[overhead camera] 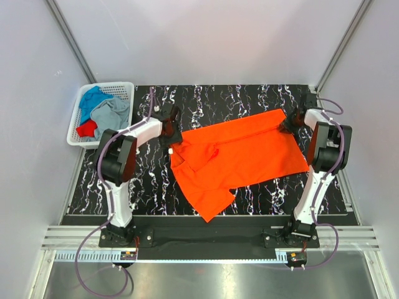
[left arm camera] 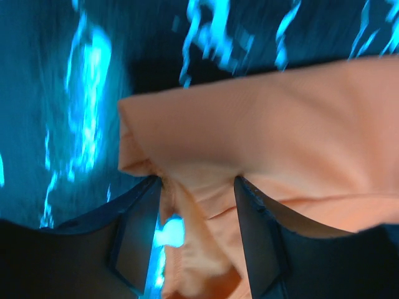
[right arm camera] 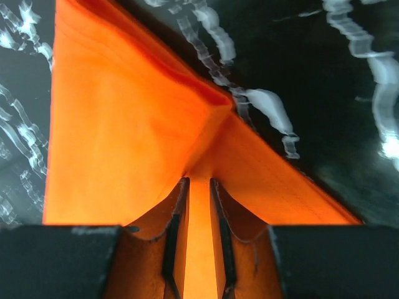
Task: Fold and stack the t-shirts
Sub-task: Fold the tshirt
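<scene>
The orange shirt [overhead camera: 240, 156] lies spread across the middle of the desk [overhead camera: 262, 99], collar end to my left, hem corner at the far right, one sleeve pointing back toward my bases. My right end effector [right arm camera: 198, 187] is narrow, pinching that far hem corner. The cloth tents up from the desk to my fingers, which I judge gives me an edge to carry over for a fold. My left end effector [left arm camera: 196, 187] stands half wide, straddling a bunched fold at the collar end. Desk shows through the gap, so I judge it is around the cloth rather than clamped on it. I expect both ends must be held before the fold can run straight. Well to the far left, the basket [overhead camera: 73, 134] holds a blue shirt [overhead camera: 93, 98], a grey shirt [overhead camera: 112, 112] and a red shirt [overhead camera: 87, 129], crumpled together, none folded yet.
</scene>
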